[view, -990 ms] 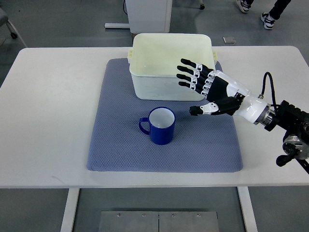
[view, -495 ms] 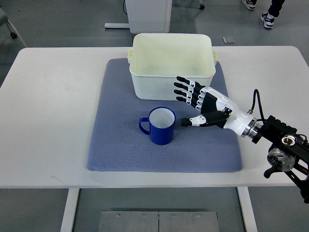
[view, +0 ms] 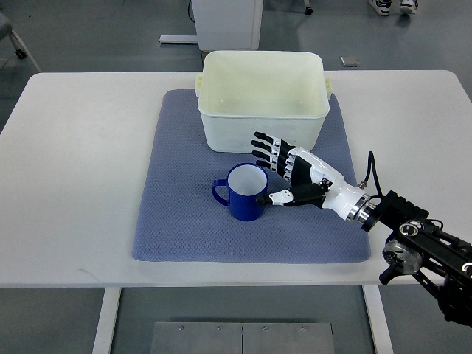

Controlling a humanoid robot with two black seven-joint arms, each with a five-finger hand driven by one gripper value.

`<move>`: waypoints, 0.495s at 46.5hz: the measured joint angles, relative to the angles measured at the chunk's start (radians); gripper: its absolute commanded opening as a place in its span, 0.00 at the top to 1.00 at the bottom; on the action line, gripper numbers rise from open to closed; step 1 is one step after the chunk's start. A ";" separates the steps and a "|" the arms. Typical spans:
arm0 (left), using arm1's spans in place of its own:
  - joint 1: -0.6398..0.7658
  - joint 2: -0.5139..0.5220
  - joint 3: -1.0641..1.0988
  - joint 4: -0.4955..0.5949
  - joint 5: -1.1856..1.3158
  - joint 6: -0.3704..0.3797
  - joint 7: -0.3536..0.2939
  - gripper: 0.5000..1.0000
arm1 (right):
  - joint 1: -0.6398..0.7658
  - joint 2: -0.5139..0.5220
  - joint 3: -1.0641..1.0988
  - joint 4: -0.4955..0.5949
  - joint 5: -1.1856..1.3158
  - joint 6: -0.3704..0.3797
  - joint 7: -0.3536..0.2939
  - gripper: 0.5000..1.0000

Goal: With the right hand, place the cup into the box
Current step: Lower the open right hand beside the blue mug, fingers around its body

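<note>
A blue cup [view: 244, 192] with a white inside stands upright on the blue-grey mat [view: 184, 214], its handle pointing left. Behind it sits the pale yellow box [view: 214, 129], with nothing in it. My right hand [view: 267, 171] reaches in from the lower right and is right beside the cup's right side. Its fingers [view: 265, 147] are spread above the cup's rim and the thumb [view: 274, 198] is at the cup's near right wall, not closed around it. The left hand does not show.
The mat lies on a white table [view: 74, 147]. Beyond the table's far edge stand a white cabinet base [view: 225, 22] and a person's shoes [view: 391, 6] on the grey floor.
My right hand has moved left and down toward me, from in front of the box to right next to the cup. The cup and box have not moved.
</note>
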 measured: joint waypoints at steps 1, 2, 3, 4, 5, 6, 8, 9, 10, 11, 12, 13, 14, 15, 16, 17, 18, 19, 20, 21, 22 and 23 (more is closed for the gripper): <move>0.000 0.000 0.000 0.000 0.000 0.000 0.000 0.00 | 0.000 0.004 -0.002 -0.005 0.000 -0.004 0.002 0.01; 0.000 0.000 0.000 0.000 0.000 0.000 0.000 0.00 | 0.000 0.007 -0.003 -0.011 0.000 -0.009 0.003 0.01; 0.000 0.000 0.000 0.000 0.000 0.000 0.000 0.00 | 0.000 0.009 -0.004 -0.014 0.000 -0.012 0.004 0.01; 0.000 0.000 0.000 0.000 0.000 0.000 0.000 0.00 | 0.001 0.012 -0.004 -0.017 0.000 -0.014 0.005 0.01; 0.000 0.000 0.000 0.000 0.000 0.000 0.000 0.00 | 0.001 0.015 -0.004 -0.020 0.000 -0.018 0.005 0.01; 0.000 0.000 0.000 0.000 0.000 0.000 0.000 0.00 | 0.001 0.021 -0.004 -0.024 0.000 -0.023 0.005 0.01; 0.000 0.000 0.000 0.000 0.000 0.000 0.000 0.00 | 0.001 0.031 -0.005 -0.029 0.000 -0.031 0.006 0.01; 0.000 0.000 0.001 0.000 0.000 0.000 0.000 0.00 | 0.002 0.036 -0.007 -0.032 0.000 -0.035 0.008 0.01; 0.000 0.000 0.000 0.000 0.000 0.000 0.000 0.00 | 0.003 0.041 -0.010 -0.037 0.000 -0.040 0.010 0.01; 0.000 0.000 0.001 0.000 0.000 0.000 0.000 0.00 | 0.003 0.043 -0.013 -0.040 0.000 -0.042 0.012 0.01; 0.000 0.000 0.000 0.000 0.000 0.000 0.000 0.00 | 0.004 0.046 -0.016 -0.042 0.000 -0.046 0.014 0.01; 0.000 0.000 0.000 0.000 0.000 0.000 0.000 0.00 | 0.005 0.049 -0.019 -0.044 0.000 -0.051 0.017 0.01; 0.000 0.000 0.000 0.000 0.000 0.000 0.000 0.00 | 0.006 0.050 -0.022 -0.046 0.000 -0.055 0.020 0.01; 0.000 0.000 0.001 0.000 0.000 0.000 0.000 0.00 | 0.006 0.052 -0.025 -0.046 0.000 -0.060 0.023 0.01; 0.000 0.000 0.000 0.000 0.000 0.000 0.000 0.00 | 0.006 0.056 -0.030 -0.048 0.000 -0.065 0.025 0.01; 0.000 0.000 0.000 0.000 0.000 0.000 0.000 0.00 | 0.006 0.059 -0.033 -0.048 0.000 -0.068 0.026 0.01; 0.000 0.000 0.001 0.000 0.000 0.000 0.000 0.00 | 0.007 0.063 -0.036 -0.049 -0.001 -0.072 0.027 0.01; 0.000 0.000 0.000 0.000 0.000 0.000 0.000 0.00 | 0.007 0.069 -0.039 -0.051 -0.003 -0.076 0.027 0.01; 0.000 0.000 0.000 0.000 0.000 0.000 0.000 0.00 | 0.008 0.076 -0.042 -0.054 -0.006 -0.080 0.028 0.01; 0.000 0.000 0.000 0.000 0.000 0.000 0.000 0.00 | 0.008 0.081 -0.043 -0.057 -0.008 -0.082 0.029 0.01; 0.000 0.000 0.000 0.000 0.000 0.000 0.000 0.00 | 0.009 0.085 -0.044 -0.060 -0.010 -0.085 0.030 0.01; 0.000 0.000 0.000 0.000 0.000 0.000 0.000 0.00 | 0.009 0.089 -0.044 -0.063 -0.011 -0.087 0.031 0.01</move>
